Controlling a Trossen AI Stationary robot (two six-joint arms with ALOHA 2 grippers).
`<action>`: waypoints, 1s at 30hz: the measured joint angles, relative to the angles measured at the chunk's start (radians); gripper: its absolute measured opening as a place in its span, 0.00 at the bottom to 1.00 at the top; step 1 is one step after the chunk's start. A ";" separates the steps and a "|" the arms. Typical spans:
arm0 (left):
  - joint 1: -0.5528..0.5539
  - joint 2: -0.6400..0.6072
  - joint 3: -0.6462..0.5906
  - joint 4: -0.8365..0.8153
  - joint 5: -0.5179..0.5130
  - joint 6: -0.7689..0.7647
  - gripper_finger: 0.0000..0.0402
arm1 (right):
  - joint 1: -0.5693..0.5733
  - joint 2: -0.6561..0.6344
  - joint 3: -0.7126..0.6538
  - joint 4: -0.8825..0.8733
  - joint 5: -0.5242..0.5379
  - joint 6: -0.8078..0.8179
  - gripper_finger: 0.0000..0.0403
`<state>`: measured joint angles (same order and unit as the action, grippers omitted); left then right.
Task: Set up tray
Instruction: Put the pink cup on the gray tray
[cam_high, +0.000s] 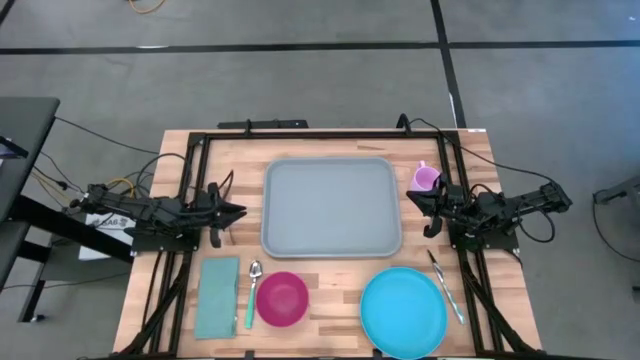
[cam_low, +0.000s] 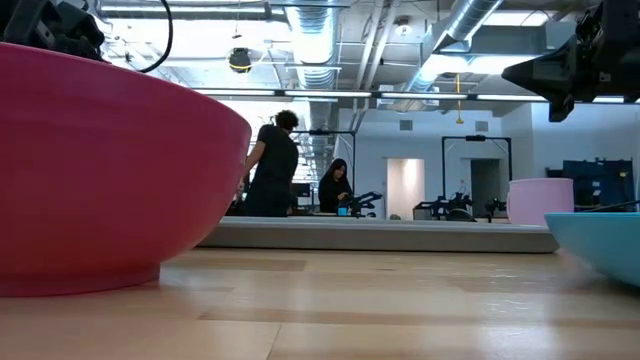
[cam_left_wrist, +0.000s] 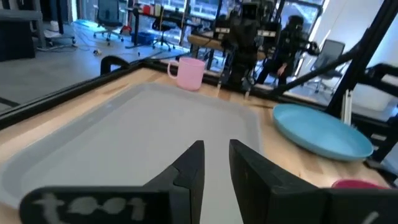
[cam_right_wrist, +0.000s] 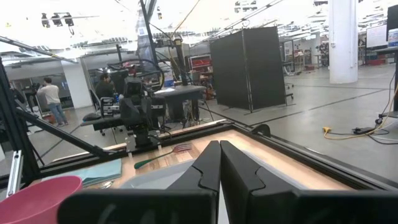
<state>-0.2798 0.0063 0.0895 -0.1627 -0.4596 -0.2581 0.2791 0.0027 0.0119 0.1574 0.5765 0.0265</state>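
The grey-blue tray (cam_high: 332, 207) lies flat in the middle of the table, its long side running left to right; it also shows in the left wrist view (cam_left_wrist: 124, 137) and as a low strip in the low view (cam_low: 380, 235). My left gripper (cam_high: 238, 212) hovers just off the tray's left rim, pointing at it, fingers a narrow gap apart (cam_left_wrist: 216, 155). My right gripper (cam_high: 412, 197) hovers off the tray's right rim, fingers shut together (cam_right_wrist: 219, 158), beside a pink cup (cam_high: 426, 178). Neither gripper touches anything.
Along the near edge lie a teal napkin (cam_high: 217, 297), a teal-handled spoon (cam_high: 252, 290), a magenta bowl (cam_high: 282, 298), a round blue plate (cam_high: 403, 310) and a knife (cam_high: 447, 287). A black frame borders the table. People stand in the room behind (cam_low: 275, 165).
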 joint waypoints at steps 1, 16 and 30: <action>0.000 0.000 0.000 -0.001 0.000 0.000 0.16 | 0.000 0.000 0.000 0.000 0.000 0.000 0.00; 0.000 0.000 0.003 0.018 -0.238 -0.078 0.16 | 0.000 0.000 0.000 0.000 0.000 0.000 0.00; 0.000 0.000 0.006 0.155 -0.352 0.073 0.16 | 0.000 0.000 0.000 0.013 0.000 0.057 0.00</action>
<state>-0.2794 0.0063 0.0956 -0.0074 -0.8119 -0.1850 0.2787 0.0029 0.0117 0.1703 0.5762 0.0836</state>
